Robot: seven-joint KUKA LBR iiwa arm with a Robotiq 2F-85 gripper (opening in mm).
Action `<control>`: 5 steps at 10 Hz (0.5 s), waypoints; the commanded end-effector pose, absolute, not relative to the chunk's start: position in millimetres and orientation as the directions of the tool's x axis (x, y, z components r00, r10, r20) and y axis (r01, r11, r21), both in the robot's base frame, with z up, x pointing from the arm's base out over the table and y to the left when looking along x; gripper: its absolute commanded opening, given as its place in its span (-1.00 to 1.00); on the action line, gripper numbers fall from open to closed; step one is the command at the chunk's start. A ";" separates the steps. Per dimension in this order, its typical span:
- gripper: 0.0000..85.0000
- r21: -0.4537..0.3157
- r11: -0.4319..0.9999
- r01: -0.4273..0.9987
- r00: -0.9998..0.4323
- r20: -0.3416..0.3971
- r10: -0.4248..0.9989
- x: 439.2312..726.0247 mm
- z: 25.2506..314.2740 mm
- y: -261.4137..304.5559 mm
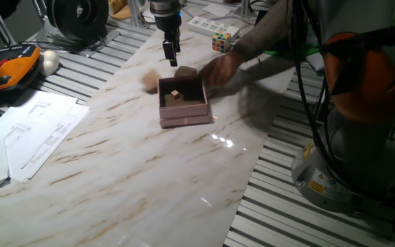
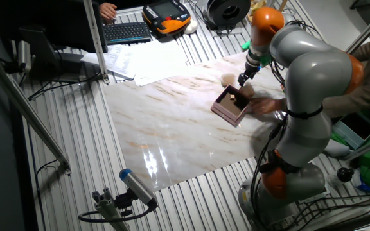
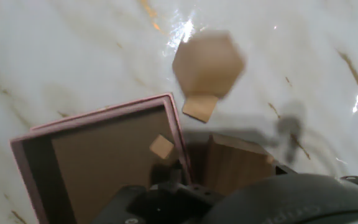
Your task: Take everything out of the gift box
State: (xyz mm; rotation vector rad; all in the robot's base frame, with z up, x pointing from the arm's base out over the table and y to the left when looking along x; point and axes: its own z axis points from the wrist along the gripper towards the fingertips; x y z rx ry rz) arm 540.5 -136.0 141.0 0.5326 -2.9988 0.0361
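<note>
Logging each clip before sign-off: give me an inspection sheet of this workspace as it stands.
Surface: marble-look tabletop, glare patches, on a slatted metal bench.
Job's things: pink gift box open, one small wooden block inside; a larger block on the table just outside its wall; a blurred tan block and a flat tan piece nearby.
Clutter: puzzle cube, papers, orange-black pendant, keyboard.
Claw: claw above the box's far side, holding nothing visible; jaw state unclear.
Cables: black bundle by the robot base.
Surroundings: a person's blurred hand reaching in beside the box.
</note>
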 end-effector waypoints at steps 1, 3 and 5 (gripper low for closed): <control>0.60 -0.008 0.943 -0.333 -0.938 0.106 -0.330 538.9 143.8 -129.3; 0.60 -0.011 0.952 -0.305 -0.946 0.116 -0.302 533.6 154.0 -108.4; 0.60 -0.006 0.957 -0.289 -0.950 0.129 -0.285 528.3 156.0 -93.8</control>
